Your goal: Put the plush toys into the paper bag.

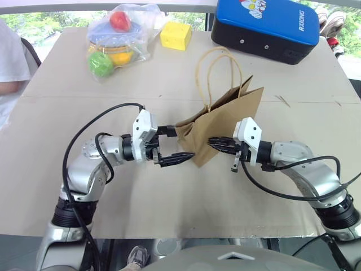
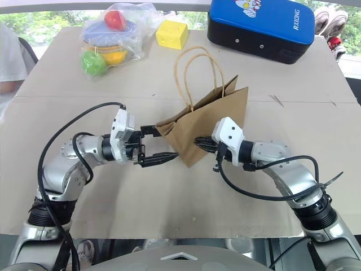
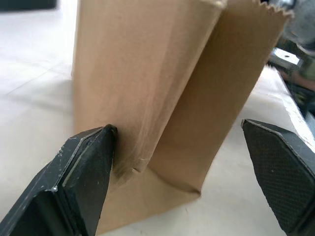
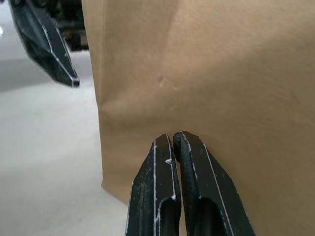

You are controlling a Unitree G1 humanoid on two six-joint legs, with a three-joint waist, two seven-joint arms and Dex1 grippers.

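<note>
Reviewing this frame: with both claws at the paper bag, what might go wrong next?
The paper bag looks folded nearly flat, so it may tip or slide instead of opening. The right claw is shut with its tips against the bag's side and may push it over. The open left claw straddles a corner and could crumple it.

paper bag standing mid-table, hemmed both sides: left gripper w/ fingers spread wide around its bottom end, right gripper w/ fingers pressed together, tips at bag's side. no way through btwn the two. handles loop toward far side, partly in the way there. far edge crowded: clear bag of toy fruits, yellow block, blue case. near table in front of bag wide open, same w/ far-right strip
</note>
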